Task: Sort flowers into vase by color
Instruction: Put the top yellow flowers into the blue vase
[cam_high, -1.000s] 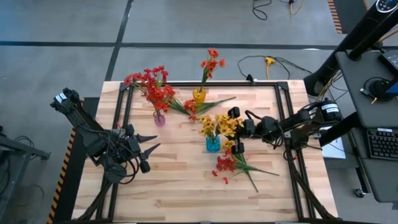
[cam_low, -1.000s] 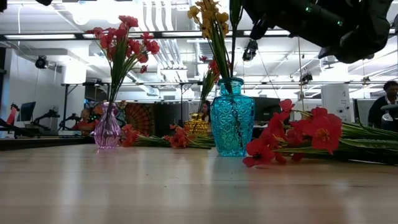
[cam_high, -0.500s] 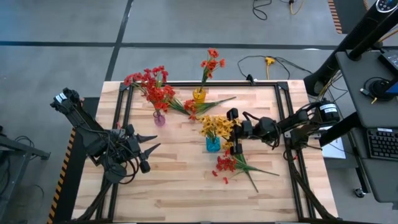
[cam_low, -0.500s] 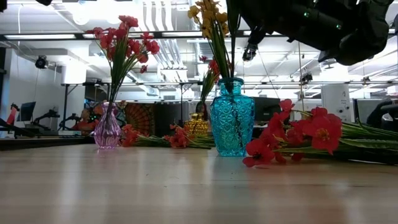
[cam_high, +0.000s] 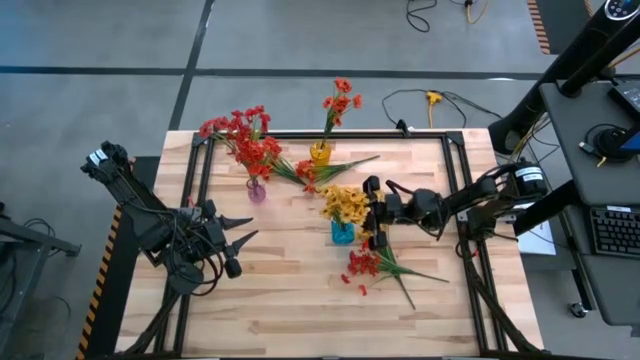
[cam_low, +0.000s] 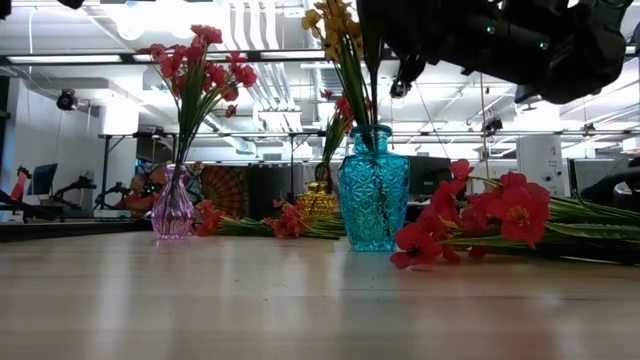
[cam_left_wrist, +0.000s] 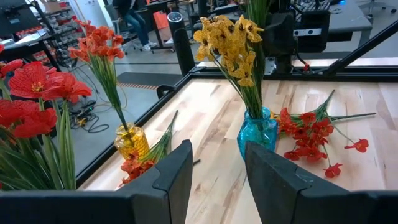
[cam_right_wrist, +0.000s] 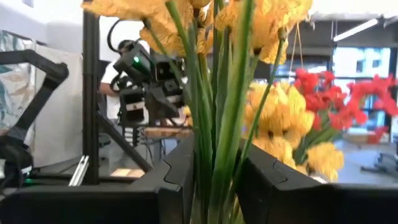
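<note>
The right pincer (cam_high: 372, 213) hovered just beside the blue vase (cam_high: 342, 232), its two dark fingers (cam_right_wrist: 174, 177) opening around the green stems of a yellow sprig (cam_right_wrist: 214, 124) — let go upright, I judged, so the stems could slide down through the vase's narrow neck among the yellow flowers (cam_high: 346, 203) standing there. In the low view that vase (cam_low: 372, 200) stood on the wooden surface (cam_high: 290, 280) with the dark arm hanging above it.

Moving outward: a red sprig (cam_high: 372, 264) lay flat on the surface just in front of the blue vase, unsorted. Behind it, two more loose red sprigs (cam_high: 318, 170) lay between the pink vase (cam_high: 256, 189), packed with red blooms, and the yellow vase (cam_high: 320, 152), which held an orange-red sprig. Each colour had its own vase, so the job looked well along, with those three stragglers left.

Far across the surface, the left pincer (cam_high: 232, 244) waited near the left edge, fingers (cam_left_wrist: 168, 180) apart and holding nothing, well clear of the vases — parked, I'd say, to keep out of the working arm's way.
</note>
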